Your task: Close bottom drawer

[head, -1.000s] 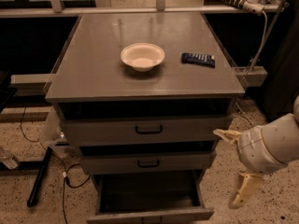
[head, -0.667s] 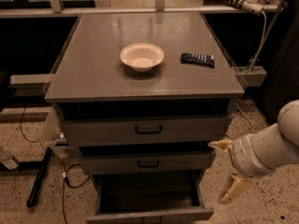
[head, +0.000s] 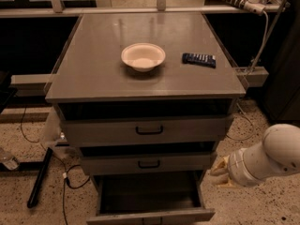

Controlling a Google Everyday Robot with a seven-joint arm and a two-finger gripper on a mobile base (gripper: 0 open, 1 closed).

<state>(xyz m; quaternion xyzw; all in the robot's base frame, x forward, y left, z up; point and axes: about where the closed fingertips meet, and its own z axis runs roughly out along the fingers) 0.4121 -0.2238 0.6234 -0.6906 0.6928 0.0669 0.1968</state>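
Observation:
The grey cabinet (head: 140, 86) has three drawers. The bottom drawer (head: 117, 216) stands pulled far out at the lower edge of the camera view, its dark inside showing and its front panel partly cut off by the frame. The middle drawer (head: 149, 163) and the top drawer (head: 149, 130) stick out a little. My gripper (head: 220, 176), on a white arm (head: 267, 158), is at the lower right, just beside the open bottom drawer's right side, level with the middle drawer's lower edge.
A white bowl (head: 143, 56) and a dark remote-like object (head: 199, 59) lie on the cabinet top. Black cables (head: 65, 182) and a black bar (head: 40, 177) lie on the speckled floor at the left. A cable (head: 262, 36) hangs at the right.
My arm has swung left and lower, bringing the gripper from open floor on the right in close to the cabinet's right side by the bottom drawer. The drawers have not moved.

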